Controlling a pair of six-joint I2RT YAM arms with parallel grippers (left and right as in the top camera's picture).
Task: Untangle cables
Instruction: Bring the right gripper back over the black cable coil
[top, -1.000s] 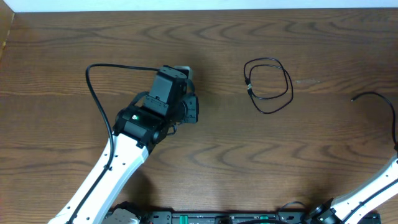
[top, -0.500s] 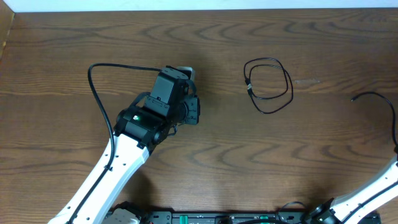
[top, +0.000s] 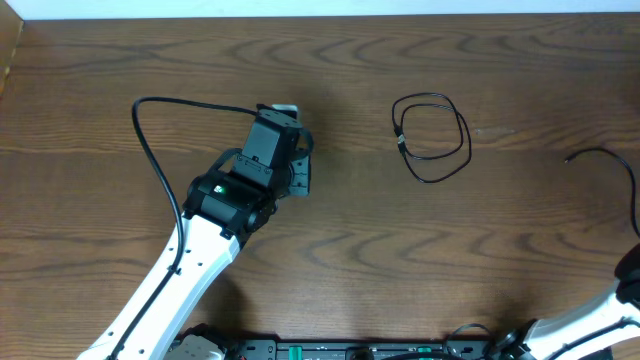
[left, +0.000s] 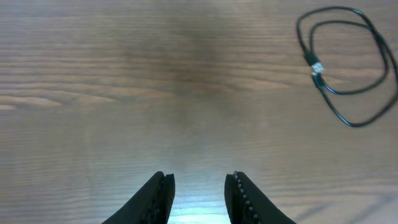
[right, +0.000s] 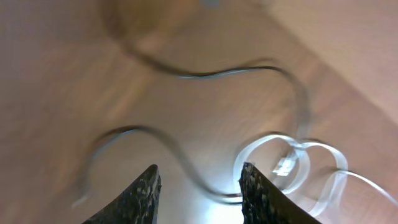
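The black cable (top: 432, 138) lies coiled in a loose loop on the wooden table (top: 420, 260), right of my left gripper (top: 300, 175). In the left wrist view that coil (left: 348, 62) sits at the upper right, and my left gripper (left: 199, 175) stands open over bare wood, well apart from it. The right wrist view is blurred. It shows the white cable (right: 292, 158) in small loops with a plug end, just right of my open right gripper (right: 199, 167). A greyish cord (right: 186, 162) snakes under the jaws. Nothing is held.
The left arm's thick black cable (top: 150, 130) arcs out to its left. Another dark cord (top: 605, 158) curves in at the right edge above the right arm (top: 590, 320). A pale wall borders the table's far edge (top: 320, 8).
The left gripper has shifted slightly left and turned a little, and its arm cable loop has swung left. The right arm has drawn back toward the lower right corner.
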